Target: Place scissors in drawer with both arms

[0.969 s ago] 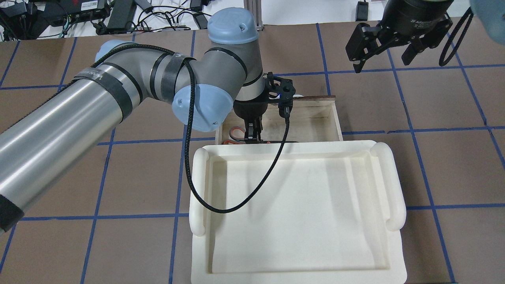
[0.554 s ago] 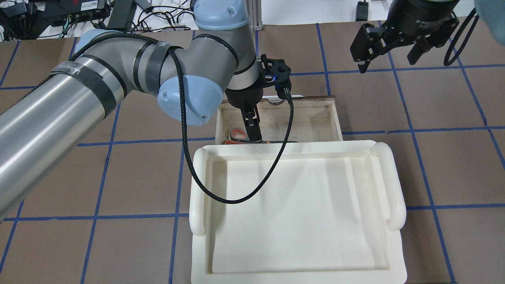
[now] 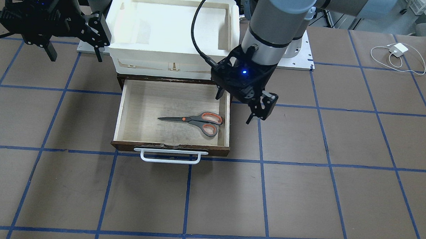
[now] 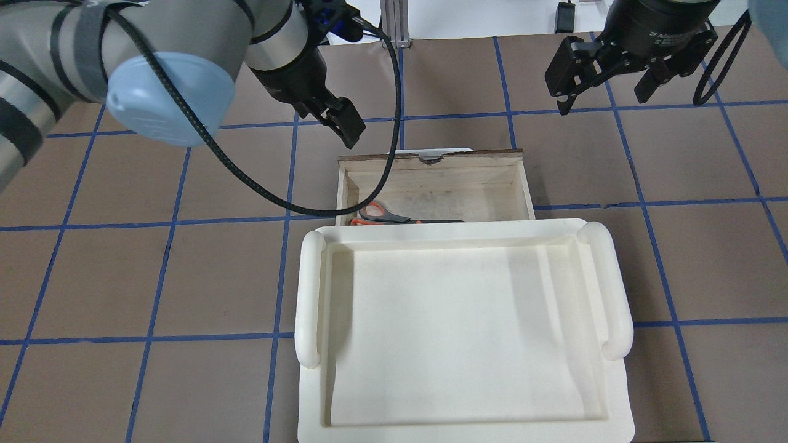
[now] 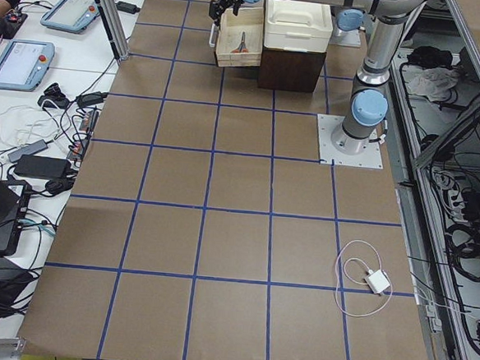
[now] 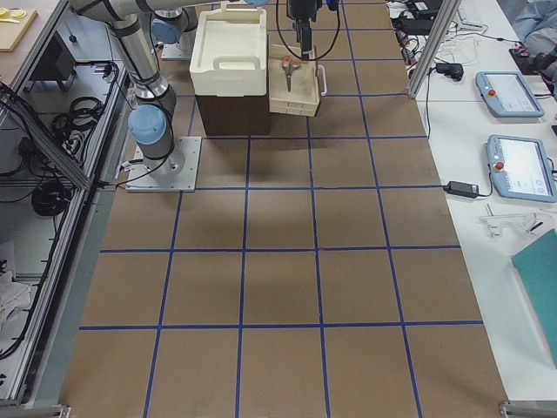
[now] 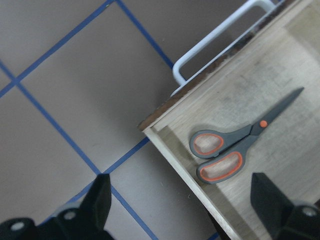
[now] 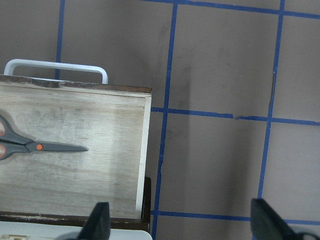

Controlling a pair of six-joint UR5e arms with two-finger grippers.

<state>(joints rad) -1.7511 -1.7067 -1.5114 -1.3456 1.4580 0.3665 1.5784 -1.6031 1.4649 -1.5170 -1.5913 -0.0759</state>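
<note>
Where the scissors [image 3: 194,121] lie: flat on the pale floor of the open drawer [image 3: 171,148], handles toward the left arm's side, blades closed.
Left gripper [image 3: 234,108]: jaws spread wide, empty, raised just beside the drawer's side wall, touching nothing.
Right gripper [image 4: 603,101]: jaws spread wide, empty, above the surface off the drawer's opposite side.

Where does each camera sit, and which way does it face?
Front-facing: across the table, facing the robot; left gripper, right gripper.
Overhead: behind the robot, looking down; both grippers.
Exterior left: robot's-left table end; arms far.
Exterior right: opposite end; arms far.
Left wrist: downward; own fingertips.
Right wrist: downward; own fingertips.
All share the scissors in the drawer.
</note>
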